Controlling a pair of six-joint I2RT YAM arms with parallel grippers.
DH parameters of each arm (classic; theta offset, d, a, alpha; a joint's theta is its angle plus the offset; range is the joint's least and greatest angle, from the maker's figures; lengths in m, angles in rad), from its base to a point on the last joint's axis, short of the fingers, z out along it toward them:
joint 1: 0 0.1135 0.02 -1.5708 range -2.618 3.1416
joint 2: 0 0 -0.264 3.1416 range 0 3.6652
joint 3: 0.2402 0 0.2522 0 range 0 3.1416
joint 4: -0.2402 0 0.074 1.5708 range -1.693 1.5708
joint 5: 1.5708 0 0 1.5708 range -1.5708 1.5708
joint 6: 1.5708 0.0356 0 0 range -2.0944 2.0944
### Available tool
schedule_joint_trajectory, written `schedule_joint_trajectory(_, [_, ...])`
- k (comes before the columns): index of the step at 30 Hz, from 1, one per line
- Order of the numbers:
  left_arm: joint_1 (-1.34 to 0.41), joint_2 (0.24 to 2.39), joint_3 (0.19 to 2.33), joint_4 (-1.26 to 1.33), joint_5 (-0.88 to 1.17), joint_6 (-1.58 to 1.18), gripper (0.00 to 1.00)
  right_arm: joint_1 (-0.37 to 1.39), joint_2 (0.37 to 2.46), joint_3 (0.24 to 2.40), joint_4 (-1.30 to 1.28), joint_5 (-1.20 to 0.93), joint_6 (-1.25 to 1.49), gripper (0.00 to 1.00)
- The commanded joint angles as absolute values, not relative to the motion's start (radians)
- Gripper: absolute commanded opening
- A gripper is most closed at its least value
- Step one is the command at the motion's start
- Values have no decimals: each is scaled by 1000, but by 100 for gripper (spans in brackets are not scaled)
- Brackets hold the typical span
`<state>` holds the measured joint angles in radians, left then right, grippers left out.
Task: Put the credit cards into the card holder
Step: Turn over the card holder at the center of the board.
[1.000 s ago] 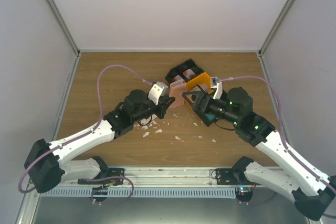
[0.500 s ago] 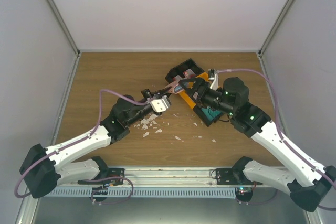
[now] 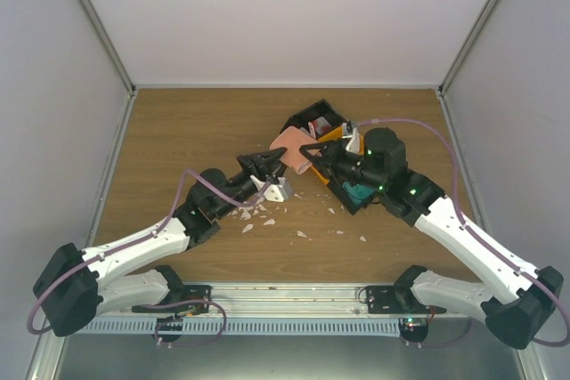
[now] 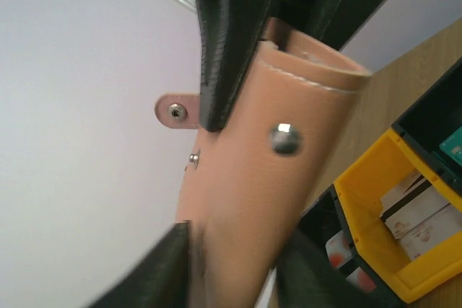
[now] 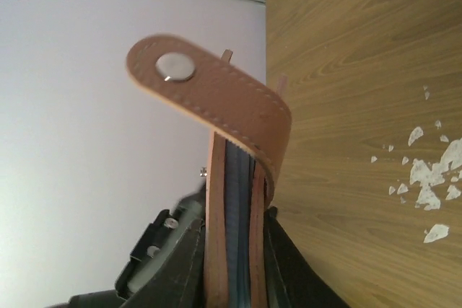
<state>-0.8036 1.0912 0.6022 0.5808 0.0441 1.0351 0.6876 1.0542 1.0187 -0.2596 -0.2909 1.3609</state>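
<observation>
Over the wooden table (image 3: 196, 122), the right gripper (image 3: 309, 150), open a second ago, now clamps the card holder (image 3: 289, 141) (flap loose), which the left gripper (image 3: 267, 163) also pinches, so the credit cards (image 4: 421, 214) beyond can go in.

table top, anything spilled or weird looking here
Small white crumbs lie scattered over the brown wooden table, like a spill. The salmon-pink leather-like card holder is off the table, gripped by the left end effector and the right end effector, its snap flap hanging open.
</observation>
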Motion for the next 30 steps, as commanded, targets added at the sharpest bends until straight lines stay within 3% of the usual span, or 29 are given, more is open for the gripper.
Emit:
schedule_joint_trajectory(1, [-821,1053,641,590,-28,868,52,674,1029,986,-169,-313,1310,3])
schedule_joint_trajectory(2, [-824,1035,658,536,-41,791,73,670,1019,974,-138,-309,1298,2])
schedule_joint_trajectory(4, [-827,982,678,417,-23,618,95,660,1001,959,-100,-287,1257,1])
schedule_joint_trajectory(5, [-827,955,673,381,-11,537,99,656,993,960,-89,-275,1222,1])
schedule_joint_trajectory(10, [-821,845,727,144,-106,-112,99,649,965,949,-23,-247,1079,0])
schedule_joint_trajectory(14, [-802,822,775,-6,23,-566,99,649,942,885,104,-315,1040,0])
schedule_joint_trajectory(20, [-801,820,649,299,237,-967,99,651,920,769,331,-456,1109,1])
schedule_joint_trajectory(25, [-802,912,656,421,294,-1059,87,671,927,680,463,-493,1198,1])
schedule_joint_trajectory(30, [-803,962,654,464,268,-1094,52,717,940,627,533,-486,1239,1])
